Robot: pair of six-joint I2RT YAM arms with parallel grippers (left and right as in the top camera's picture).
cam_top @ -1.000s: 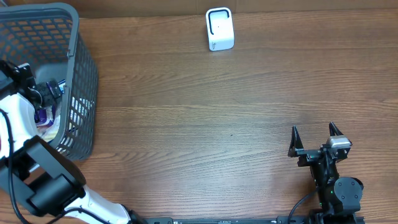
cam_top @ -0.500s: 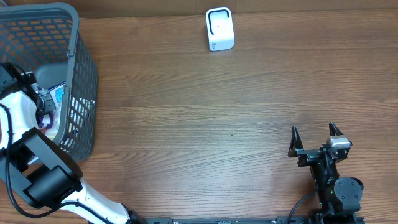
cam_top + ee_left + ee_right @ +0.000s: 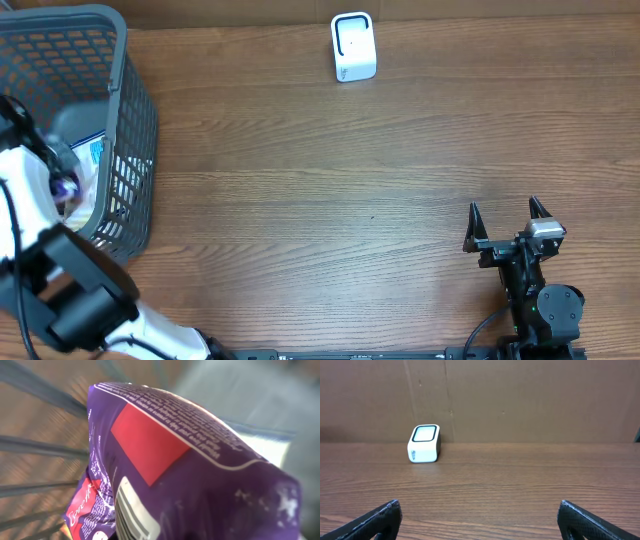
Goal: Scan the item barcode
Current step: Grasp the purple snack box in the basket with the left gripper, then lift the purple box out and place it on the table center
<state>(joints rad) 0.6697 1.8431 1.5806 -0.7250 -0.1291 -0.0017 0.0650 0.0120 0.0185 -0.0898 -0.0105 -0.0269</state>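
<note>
Looking down from overhead, you had the left gripper (image 3: 60, 178) down inside the basket (image 3: 122, 60), closed tight on what looked like an edge of the purple packet (image 3: 68, 186). The basket wall stood close beside the gripper, so a lift straight toward the scanner (image 3: 353, 47) could have caught the packet on the mesh or the rim. The scanner sat well apart from that gripper, across the bare table (image 3: 300, 200). That was a long carry for a thin pinch on slippery film, and the packet might have slid out. The right gripper (image 3: 505, 222) hung wide open and empty, well apart from both the packet and the scanner.

In the left wrist view the packet filled nearly everything in front of the gripper, tilted, with a red panel (image 3: 150, 442) uppermost and white bars (image 3: 131, 510) lower down that I judged to be the barcode. The fingers themselves were not visible here. Blurred basket wires (image 3: 30, 445) lay just behind the packet. Because the packet crumpled and sagged, you risked presenting a creased code, or one turned away from the scanner window.

In the right wrist view both fingers (image 3: 380, 520) stood fully apart, touching nothing, with the scanner far ahead of them and toward the left finger's side.
</note>
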